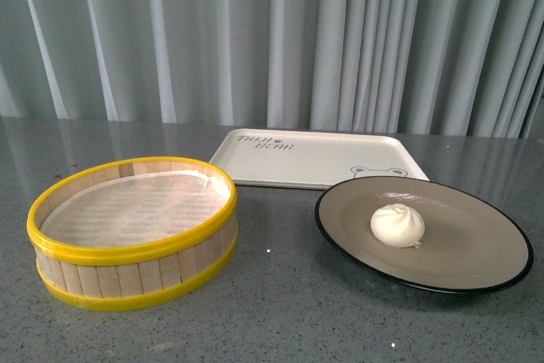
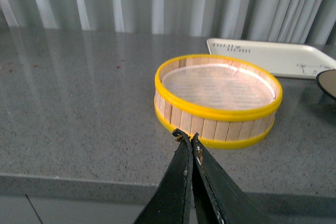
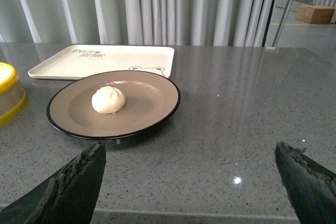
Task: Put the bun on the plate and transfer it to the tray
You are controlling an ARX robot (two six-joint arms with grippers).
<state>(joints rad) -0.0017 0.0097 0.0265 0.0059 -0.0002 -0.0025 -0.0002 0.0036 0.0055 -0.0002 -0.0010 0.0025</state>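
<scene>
The right gripper [image 3: 189, 148] gapes wide and empty, facing the plate [image 3: 144, 103], where the bun [image 3: 108, 99] sits near the middle. The left gripper [image 2: 188, 138] is pinched together on nothing near the basket [image 2: 218, 129]; the tray [image 3: 131, 59] lies just behind the plate.

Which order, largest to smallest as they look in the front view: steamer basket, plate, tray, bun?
1. steamer basket and plate: about equally wide, not ranked.
2. tray: looks smaller, but lies farther back, partly hidden behind the plate, so unsure.
3. bun: clearly smallest.
</scene>
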